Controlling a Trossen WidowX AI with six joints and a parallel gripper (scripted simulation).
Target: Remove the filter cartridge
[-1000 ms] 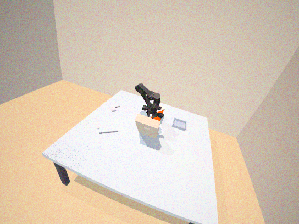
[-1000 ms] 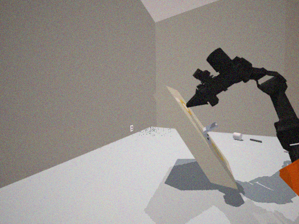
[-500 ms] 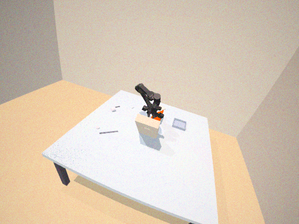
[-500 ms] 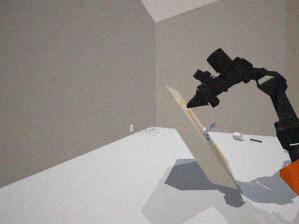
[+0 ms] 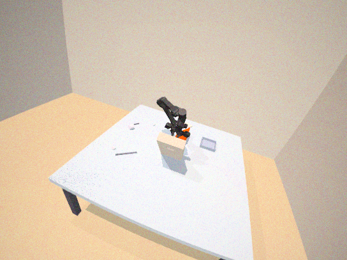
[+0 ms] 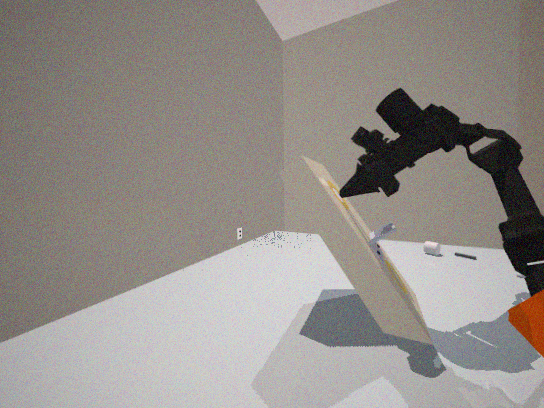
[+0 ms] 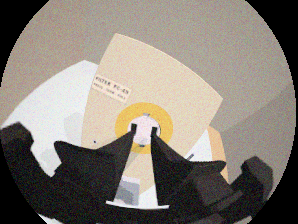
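Note:
The beige service panel [image 5: 171,147] [image 6: 357,250] [image 7: 167,82] stands tilted on the table, its back toward the top camera. The pale round cartridge [image 7: 144,125] sits in its face inside a yellow ring [image 7: 122,116] [image 6: 331,186]. My gripper [image 7: 142,134] [image 6: 342,194] is partly open, nothing held between the fingers. In the wrist view its two tips lie over the left and right parts of the cartridge face. They are very close to the panel; contact cannot be told. The slots are not clear behind the tips. The grey tray [image 5: 207,149] lies apart, right of the panel in the top view.
A grey bracket [image 6: 384,233] sticks out of the panel's face below my gripper. An orange part [image 5: 182,137] [image 6: 527,320] is near the arm. A white cylinder [image 5: 131,127] [image 6: 431,248], a short dark bar [image 5: 136,123] [image 6: 465,256] and a long rod [image 5: 125,153] lie on the table.

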